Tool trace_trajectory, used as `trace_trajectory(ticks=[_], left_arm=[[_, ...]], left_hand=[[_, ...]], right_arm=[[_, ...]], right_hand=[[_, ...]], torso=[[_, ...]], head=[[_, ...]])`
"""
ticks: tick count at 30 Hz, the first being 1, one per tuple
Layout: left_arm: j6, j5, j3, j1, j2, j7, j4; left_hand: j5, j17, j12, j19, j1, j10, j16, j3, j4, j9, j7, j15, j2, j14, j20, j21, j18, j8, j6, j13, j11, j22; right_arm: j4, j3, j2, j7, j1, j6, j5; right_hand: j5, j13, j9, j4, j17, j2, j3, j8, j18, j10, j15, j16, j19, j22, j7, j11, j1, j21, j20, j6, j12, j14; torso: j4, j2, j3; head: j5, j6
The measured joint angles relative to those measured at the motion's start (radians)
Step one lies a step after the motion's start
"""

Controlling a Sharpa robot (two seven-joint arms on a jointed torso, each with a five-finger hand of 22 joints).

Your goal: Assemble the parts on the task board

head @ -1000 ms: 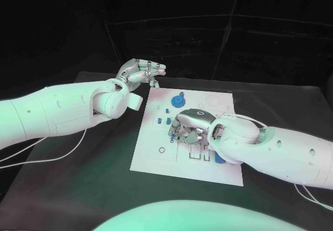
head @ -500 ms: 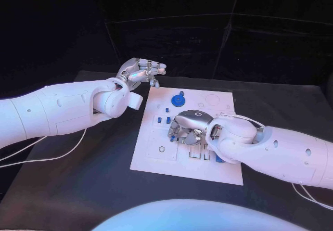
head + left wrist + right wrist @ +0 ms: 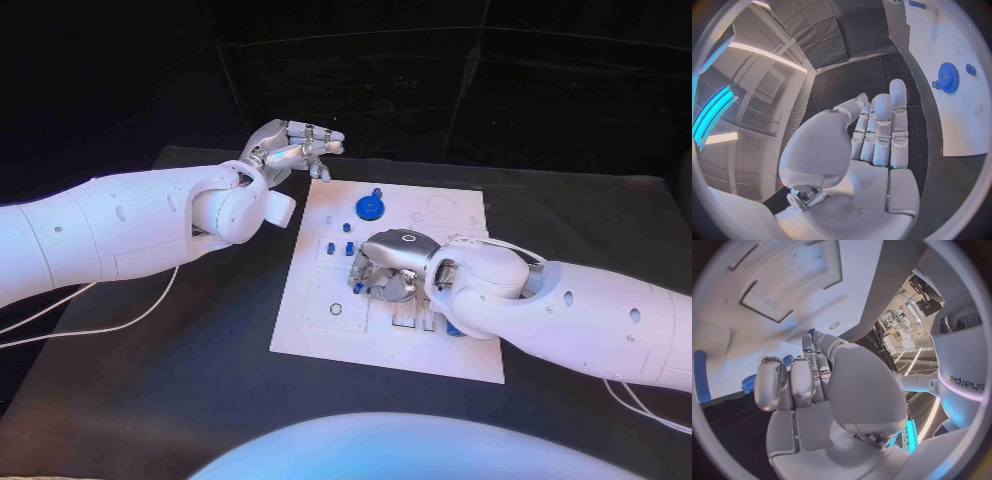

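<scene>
1 white task board on 1 black bench, 1 blue gear w/ 1 small blue knob just beyond it, approx 3 small blue pegs left of centre, 1 blue bar, 2 hands.

The worktop is black with a matte cover, and its far edge runs under a dark backdrop. A white board lies flat on it at the middle, long side running from 12 to 6 o'clock, slightly turned. A thin white cable trails across the worktop at 9 o'clock, well apart from the board. Another white cable loops at about 4 o'clock near the edge. In the left wrist view the board lies on the same dark surface.
</scene>
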Motion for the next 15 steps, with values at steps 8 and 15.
trace_trajectory(ticks=[8,15], left_arm=[[0.000,0.000,0.000,0.000,-0.001,-0.002,0.000],[0.000,0.000,0.000,0.000,-0.001,-0.004,0.001]], left_hand=[[0.000,-0.001,0.000,0.000,0.000,0.000,0.000,0.000,0.000,0.000,0.000,0.000,0.000,0.000,0.000,0.000,0.000,0.000,0.000,0.000,0.000,-0.001],[0.000,-0.001,0.000,0.000,0.000,0.000,0.000,0.000,0.000,0.000,0.000,0.000,0.000,0.000,0.000,0.000,0.000,0.000,0.000,0.000,0.000,-0.001]], right_arm=[[-0.004,0.000,0.012,-0.010,-0.002,0.003,-0.032],[-0.002,-0.016,0.019,-0.014,-0.002,0.004,-0.063]], right_hand=[[0.000,0.000,-0.001,0.000,-0.001,0.000,0.000,-0.001,0.000,0.000,0.000,0.000,0.000,0.000,0.000,0.000,-0.001,0.000,0.000,0.000,0.000,0.000],[0.000,-0.004,-0.003,-0.003,-0.010,-0.012,-0.005,-0.006,0.000,-0.021,0.000,0.000,0.000,-0.003,0.013,0.018,-0.042,0.000,0.000,-0.020,-0.018,0.000]], torso=[[0.0002,0.000,0.0001],[0.0000,0.000,0.0000]], head=[[0.000,-0.003],[0.001,-0.007]])
